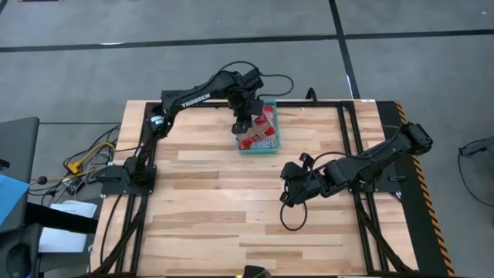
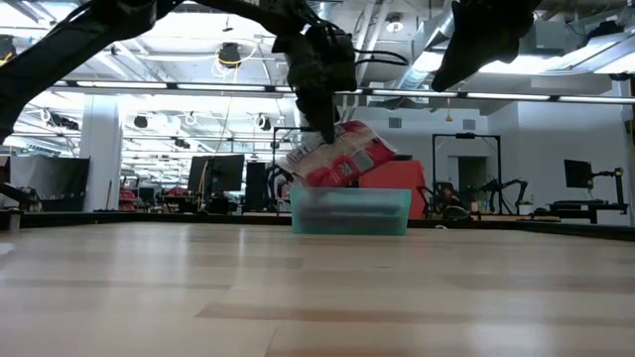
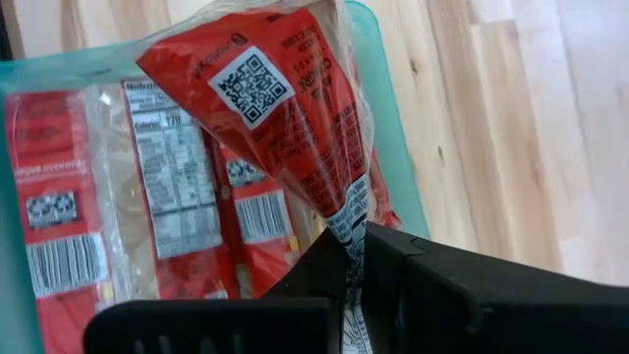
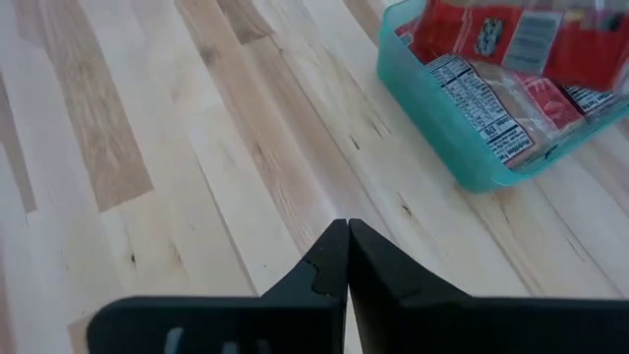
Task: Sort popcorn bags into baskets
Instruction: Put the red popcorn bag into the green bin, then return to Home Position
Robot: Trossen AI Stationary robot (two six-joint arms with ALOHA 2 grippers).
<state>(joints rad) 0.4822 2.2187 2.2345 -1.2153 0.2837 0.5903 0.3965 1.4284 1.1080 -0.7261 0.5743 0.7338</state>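
Left gripper [image 1: 242,122] pinches a bag [image 3: 285,118] over the bin [image 1: 274,137] (far edge); it should lower before releasing. Right gripper [image 1: 287,197] waits closed.

Even, bright light falls from overhead; the wooden table [image 1: 231,208] shows only faint, soft shadows under the arms. In the low view, ceiling lamps [image 2: 230,55] glare against dark arm silhouettes, and the table's near edge and the teal bin [image 2: 350,211] look blurred. In the left wrist view, the clear wrap of the popcorn bag [image 3: 265,108] catches sheen.
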